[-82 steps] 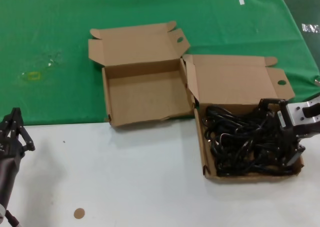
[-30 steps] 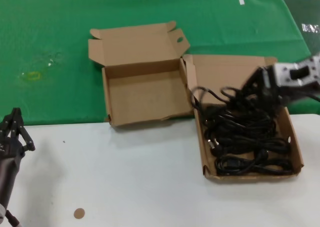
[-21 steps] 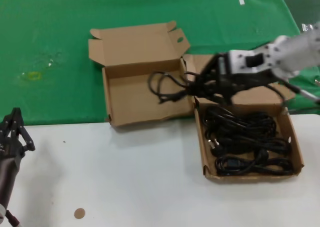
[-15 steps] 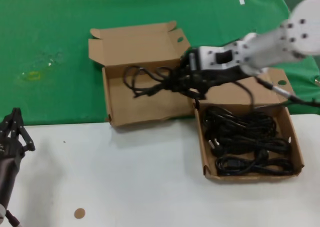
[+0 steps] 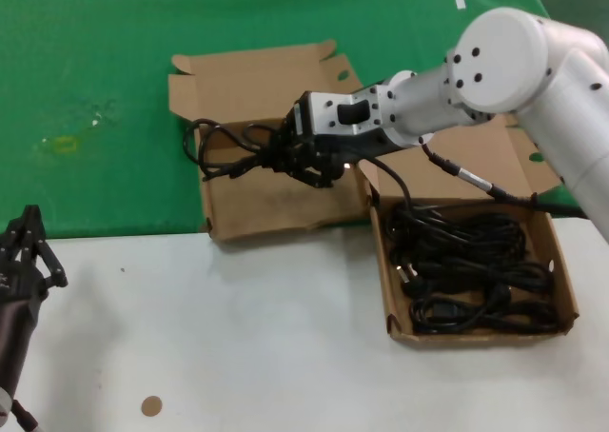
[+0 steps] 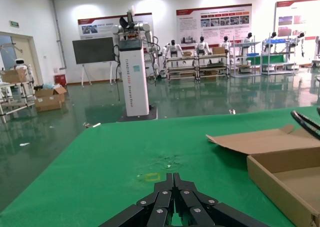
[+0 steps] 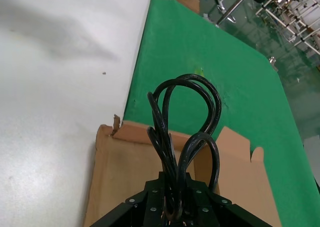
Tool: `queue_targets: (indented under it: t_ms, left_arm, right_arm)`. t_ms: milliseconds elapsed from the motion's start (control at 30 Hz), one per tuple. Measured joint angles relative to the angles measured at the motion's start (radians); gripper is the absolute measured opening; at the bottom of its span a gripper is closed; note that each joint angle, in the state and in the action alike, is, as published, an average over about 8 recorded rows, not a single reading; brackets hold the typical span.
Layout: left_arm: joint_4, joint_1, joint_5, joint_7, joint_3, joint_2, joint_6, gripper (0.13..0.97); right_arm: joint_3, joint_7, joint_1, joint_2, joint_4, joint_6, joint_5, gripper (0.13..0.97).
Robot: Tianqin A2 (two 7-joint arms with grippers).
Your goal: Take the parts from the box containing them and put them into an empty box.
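A green cloth (image 5: 114,61) was laid over the far part of the work surface, and a bare white tabletop (image 5: 238,337) was seen nearer the camera. A yellowish stain (image 5: 63,145) was seen on the cloth towards its left side, a small round brown disc (image 5: 150,406) lay on the white tabletop near its front edge, and a small white tag (image 5: 461,2) lay on the cloth far back. In the left wrist view, a hall with a white pillar-shaped stand (image 6: 134,74), wall posters (image 6: 214,23) and shelving racks (image 6: 200,62) was seen behind the cloth.
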Motion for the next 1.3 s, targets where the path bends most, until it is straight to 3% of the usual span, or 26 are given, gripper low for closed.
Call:
queue_targets:
  t_ms: [300,800,1200,1300]
  left_arm:
    - [0.000,0.000,0.000,0.000,0.000,0.000,0.000,0.152]
    - [0.000,0.000,0.000,0.000,0.000,0.000,0.000,0.152]
    - [0.000,0.000,0.000,0.000,0.000,0.000,0.000,0.152]
    - [0.000,0.000,0.000,0.000,0.000,0.000,0.000,0.152]
  right_arm:
    - [-0.009,-0.067,0.026,-0.044,-0.129,0.047,0.000,0.211]
    - [-0.017,-0.124,0.050,-0.072,-0.231,0.090,-0.005,0.211]
    - [-0.019,-0.161,0.064,-0.088,-0.275,0.112,-0.003,0.251]
    - [-0.018,-0.167,0.067,-0.088,-0.281,0.113,0.000,0.293]
